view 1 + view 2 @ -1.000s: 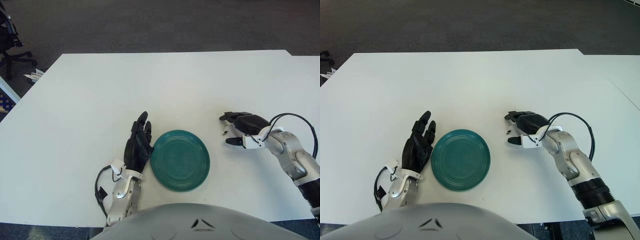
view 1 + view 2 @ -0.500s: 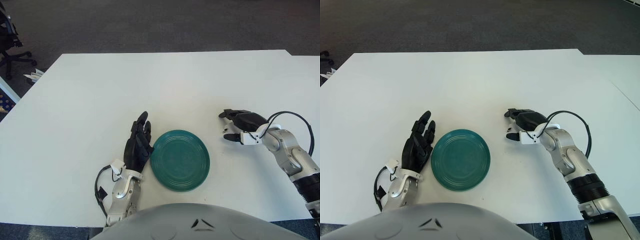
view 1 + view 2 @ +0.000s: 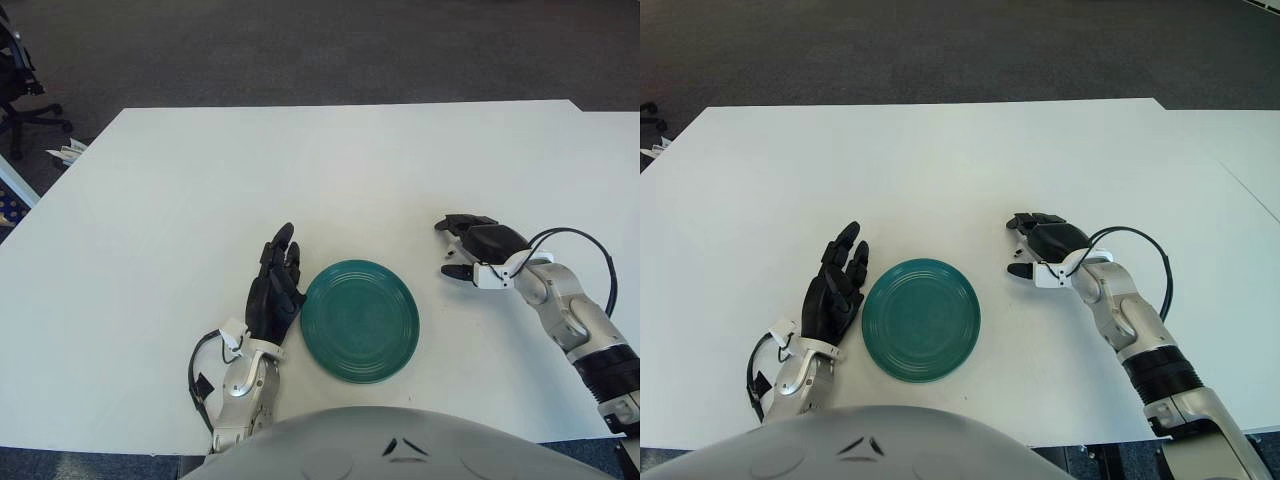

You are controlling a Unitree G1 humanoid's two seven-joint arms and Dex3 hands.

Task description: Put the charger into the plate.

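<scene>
A round dark green plate [image 3: 921, 318] lies on the white table [image 3: 940, 170], close to the front edge, with nothing in it. A white charger shows between the thumb and fingers of my right hand. That right hand [image 3: 1025, 247], black with a white block at the wrist, is palm down a short way right of the plate and a little farther back. My left hand [image 3: 835, 285] shows right beside the plate's left rim, fingers straight and spread, holding nothing.
A black cable [image 3: 1140, 250] loops over my right forearm. An office chair [image 3: 15, 70] and some papers [image 3: 68, 152] sit on the floor beyond the table's far left corner. Dark carpet lies behind the table's far edge.
My right hand has crept slightly forward and left while its forearm swung in closer to my body. The left hand and the plate have not moved.
</scene>
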